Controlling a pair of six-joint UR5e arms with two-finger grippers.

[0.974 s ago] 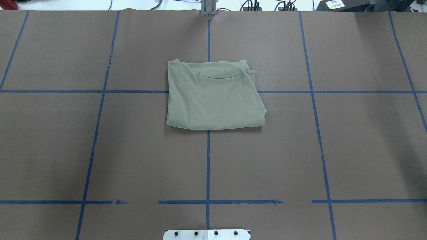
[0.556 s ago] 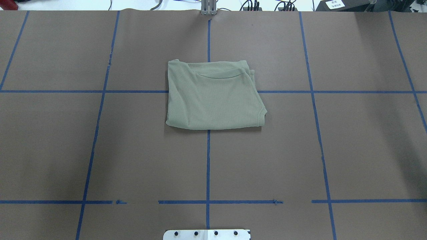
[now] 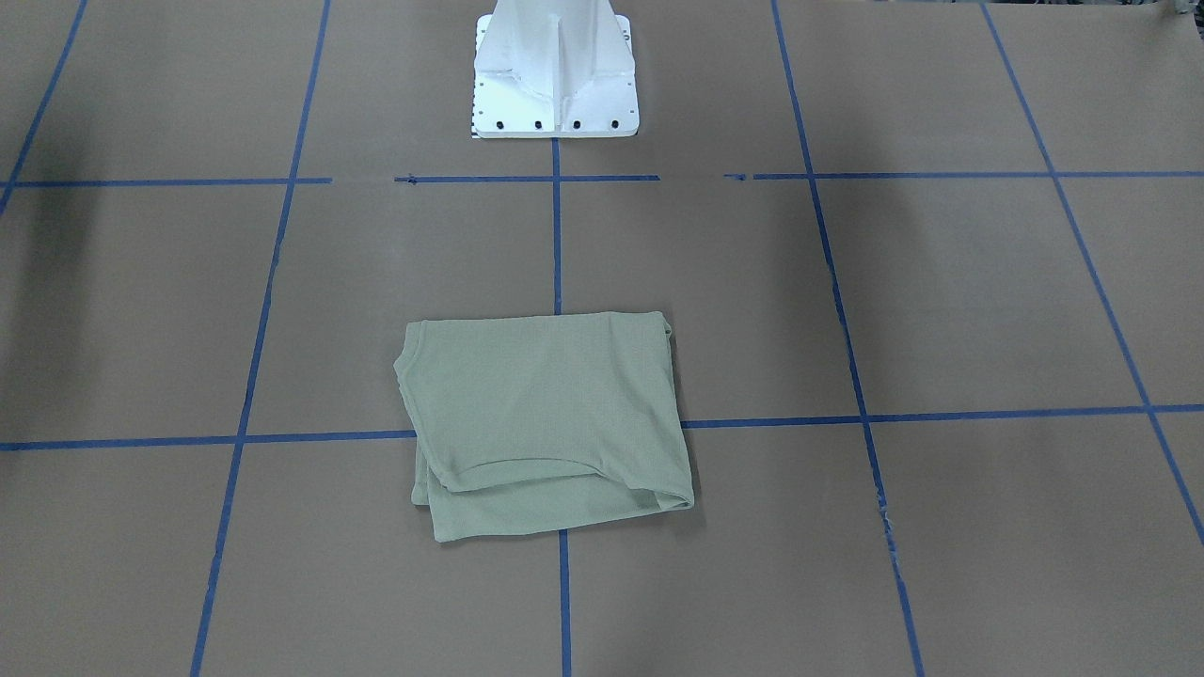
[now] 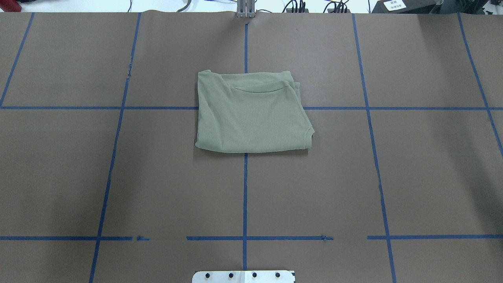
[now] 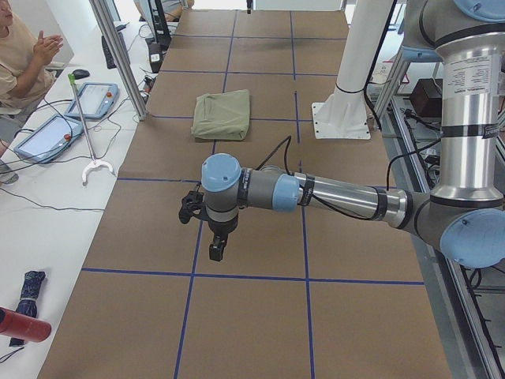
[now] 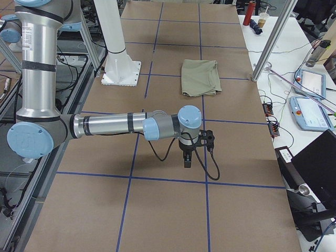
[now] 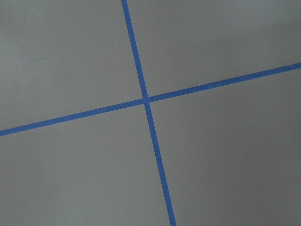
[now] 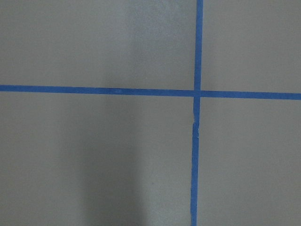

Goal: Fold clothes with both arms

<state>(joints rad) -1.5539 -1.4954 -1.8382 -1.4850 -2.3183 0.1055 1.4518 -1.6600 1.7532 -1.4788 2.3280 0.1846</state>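
The pale sage-green shirt (image 4: 251, 114) lies folded into a compact rectangle at the table's middle, collar edge toward the far side; it also shows as the shirt (image 3: 541, 414), (image 5: 223, 113), (image 6: 200, 77). Nothing touches it. My left arm (image 5: 331, 193) stretches out low over bare paper far from the shirt, its gripper (image 5: 216, 251) pointing down; I cannot tell whether it is open or shut. My right arm (image 6: 110, 125) does the same at the other end, and I cannot tell the state of its gripper (image 6: 187, 161). Both wrist views show only brown paper and blue tape.
Brown paper with a blue tape grid (image 4: 245, 196) covers the table. The white pedestal base (image 3: 555, 85) stands at the robot's edge. A seated person (image 5: 20, 55), teach pendants (image 5: 47, 134) and metal posts (image 5: 118, 55) line the far side.
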